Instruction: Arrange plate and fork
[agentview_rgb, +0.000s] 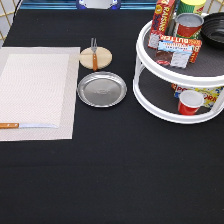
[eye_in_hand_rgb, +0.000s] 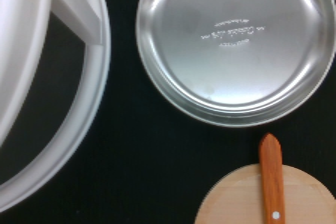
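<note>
The shiny silver plate (agentview_rgb: 101, 90) lies flat on the black tablecloth, just to the exterior view's right of a pale placemat (agentview_rgb: 37, 90). Directly above it in the exterior view, the fork (agentview_rgb: 93, 54) rests across a round tan wooden disc (agentview_rgb: 103, 59), tines pointing toward the exterior view's top. The wrist view looks straight down on the plate (eye_in_hand_rgb: 232, 60), the fork's orange-brown handle (eye_in_hand_rgb: 271, 180) and the disc (eye_in_hand_rgb: 229, 200). The gripper does not show in the exterior view.
A knife with an orange handle (agentview_rgb: 25, 125) lies on the placemat's lower part. A white two-tier turntable (agentview_rgb: 150, 75) with cans, boxes and a red cup stands right of the plate; its rim (eye_in_hand_rgb: 82, 100) appears in the wrist view.
</note>
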